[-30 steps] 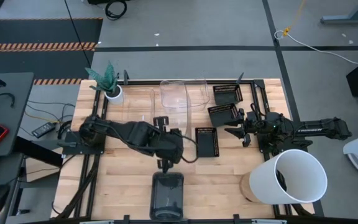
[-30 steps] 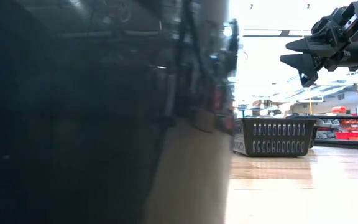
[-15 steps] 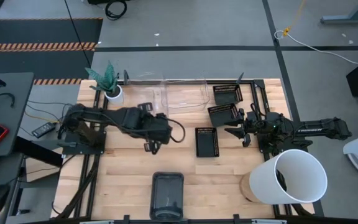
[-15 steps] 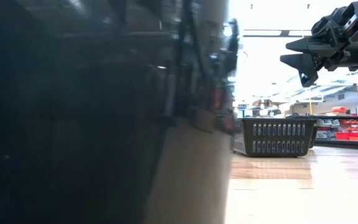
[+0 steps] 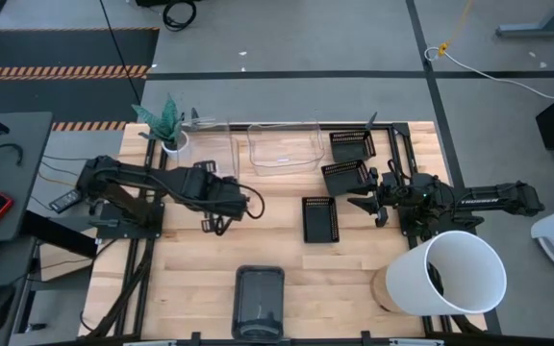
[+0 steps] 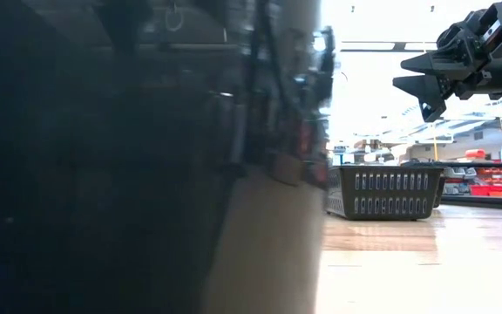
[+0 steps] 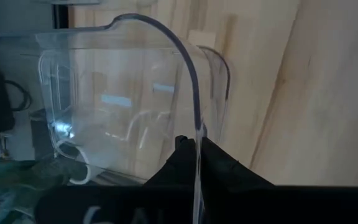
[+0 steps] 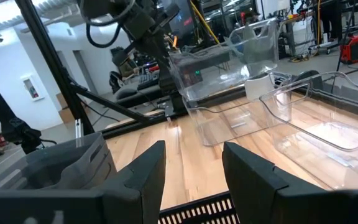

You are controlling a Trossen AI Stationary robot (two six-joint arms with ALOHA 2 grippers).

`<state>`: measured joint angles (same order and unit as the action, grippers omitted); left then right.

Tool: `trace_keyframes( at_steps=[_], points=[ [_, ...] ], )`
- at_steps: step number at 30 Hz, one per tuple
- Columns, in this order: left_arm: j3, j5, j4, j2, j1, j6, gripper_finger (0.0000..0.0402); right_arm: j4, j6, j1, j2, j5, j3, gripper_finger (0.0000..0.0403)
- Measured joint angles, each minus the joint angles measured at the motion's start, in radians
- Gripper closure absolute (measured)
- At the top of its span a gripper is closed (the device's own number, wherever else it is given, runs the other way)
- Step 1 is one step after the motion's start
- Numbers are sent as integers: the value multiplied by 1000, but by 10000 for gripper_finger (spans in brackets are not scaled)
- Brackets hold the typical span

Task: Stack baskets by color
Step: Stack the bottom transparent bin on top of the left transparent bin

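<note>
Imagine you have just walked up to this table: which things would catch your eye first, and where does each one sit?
The big white bucket standing upright at the table's near right corner stands out first. Next comes the left gripper, shut on the rim of a clear basket and holding it above the left of the table. The right gripper waits open beside three black slotted baskets right of centre.

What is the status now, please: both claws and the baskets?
Left claw shut on clear basket wall, carrying it at table's back left. Right claw open, empty, above the black slotted baskets. Dark grey basket front centre. No obstruction seen.
</note>
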<state>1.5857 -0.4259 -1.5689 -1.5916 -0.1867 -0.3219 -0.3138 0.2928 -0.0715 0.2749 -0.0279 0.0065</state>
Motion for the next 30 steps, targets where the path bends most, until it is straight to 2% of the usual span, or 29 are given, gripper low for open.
trace_keyframes(
  at_steps=[7, 12, 19, 30],
  points=[
    [-30, 4, 12, 6, 16, 102, 391, 0, 0, 0, 0, 0, 0, 238],
    [-30, 45, 60, 6, 36, 117, 390, 0, 0, 0, 0, 0, 0, 238],
    [-35, 48, 61, 5, 38, 118, 389, 0, 0, 0, 0, 0, 0, 238],
    [-140, 84, 114, 3, 40, 124, 389, 0, 0, 0, 0, 0, 0, 238]
  ],
)
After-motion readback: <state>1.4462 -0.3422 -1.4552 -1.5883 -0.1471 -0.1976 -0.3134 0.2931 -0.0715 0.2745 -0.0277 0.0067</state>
